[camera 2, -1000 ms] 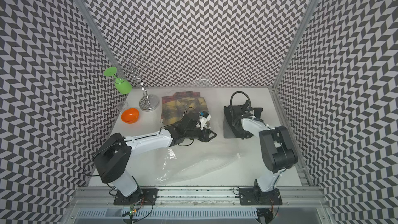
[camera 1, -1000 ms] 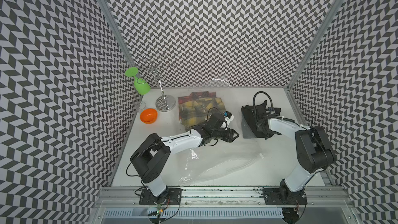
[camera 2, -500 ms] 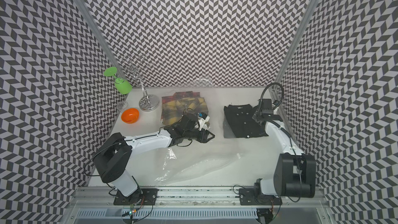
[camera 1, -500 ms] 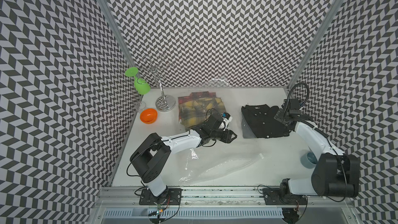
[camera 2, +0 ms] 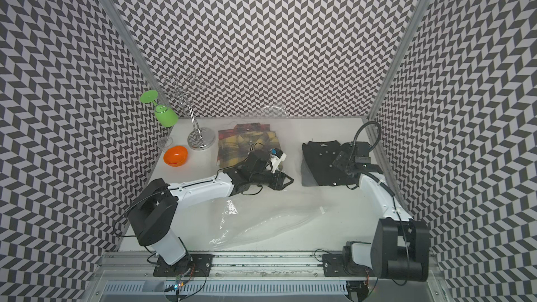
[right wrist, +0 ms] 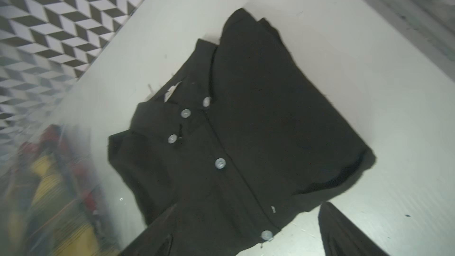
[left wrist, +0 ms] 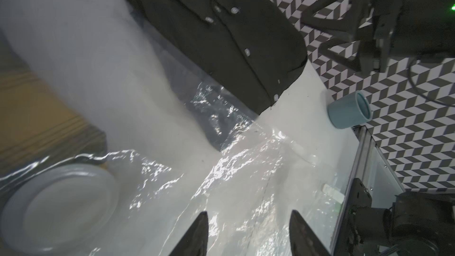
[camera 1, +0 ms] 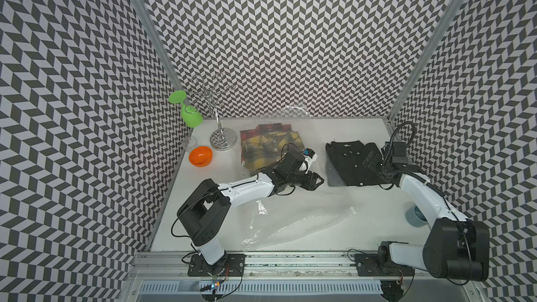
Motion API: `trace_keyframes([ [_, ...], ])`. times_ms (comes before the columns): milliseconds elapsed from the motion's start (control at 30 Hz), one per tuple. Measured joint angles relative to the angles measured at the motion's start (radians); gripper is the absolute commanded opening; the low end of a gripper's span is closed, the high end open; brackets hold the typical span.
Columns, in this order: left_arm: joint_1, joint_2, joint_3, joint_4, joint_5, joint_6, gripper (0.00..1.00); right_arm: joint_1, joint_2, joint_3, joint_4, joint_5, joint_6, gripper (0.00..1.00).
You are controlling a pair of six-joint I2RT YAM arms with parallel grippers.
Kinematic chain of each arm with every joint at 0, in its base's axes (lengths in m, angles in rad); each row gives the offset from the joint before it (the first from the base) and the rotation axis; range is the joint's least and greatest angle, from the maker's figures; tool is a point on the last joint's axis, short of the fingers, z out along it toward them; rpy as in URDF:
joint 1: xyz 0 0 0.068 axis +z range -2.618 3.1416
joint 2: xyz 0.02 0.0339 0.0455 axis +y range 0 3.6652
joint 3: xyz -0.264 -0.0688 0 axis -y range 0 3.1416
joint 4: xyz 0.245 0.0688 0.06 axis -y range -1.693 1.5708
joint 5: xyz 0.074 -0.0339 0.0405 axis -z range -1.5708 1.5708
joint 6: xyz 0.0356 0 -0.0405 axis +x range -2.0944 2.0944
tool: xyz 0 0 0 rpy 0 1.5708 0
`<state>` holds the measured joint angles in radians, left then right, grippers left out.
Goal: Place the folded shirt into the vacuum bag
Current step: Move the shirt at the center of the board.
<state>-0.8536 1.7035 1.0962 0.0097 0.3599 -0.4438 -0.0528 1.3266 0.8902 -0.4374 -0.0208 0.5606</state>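
The folded black shirt point(camera 1: 351, 164) lies far right on the bench point(camera 1: 377, 228), collar toward the back wall, its near corner under the clear bag's film. My right arm point(camera 1: 418, 187) is nearer, its jaws spread wide at the shirt's right edge. A second ago they hung over its middle. My left jaws stand apart over the film, unmoved.

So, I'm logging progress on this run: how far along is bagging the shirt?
Done: the black shirt lies folded, but not yet inside the vacuum bag. In hand: the right gripper hangs open over its edge; the left gripper, open, sits at the bag. Left: grip the shirt, slide it in.
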Motion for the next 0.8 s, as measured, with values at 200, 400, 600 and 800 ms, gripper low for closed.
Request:
trace_keyframes([
  [200, -0.033, 0.061, -0.047, 0.105, 0.041, -0.049, 0.53, 0.112, 0.061, -0.015, 0.051, -0.095, 0.008, 0.81],
  [400, -0.012, 0.087, -0.193, 0.125, 0.042, -0.099, 0.53, 0.219, 0.108, -0.023, 0.065, -0.111, 0.031, 0.81],
  [600, 0.099, 0.019, -0.308, 0.134, 0.040, -0.141, 0.53, 0.399, 0.164, -0.098, 0.164, -0.149, 0.108, 0.79],
  [800, 0.206, -0.104, -0.359, 0.115, -0.012, -0.159, 0.53, 0.487, 0.255, -0.121, 0.288, -0.199, 0.204, 0.78],
])
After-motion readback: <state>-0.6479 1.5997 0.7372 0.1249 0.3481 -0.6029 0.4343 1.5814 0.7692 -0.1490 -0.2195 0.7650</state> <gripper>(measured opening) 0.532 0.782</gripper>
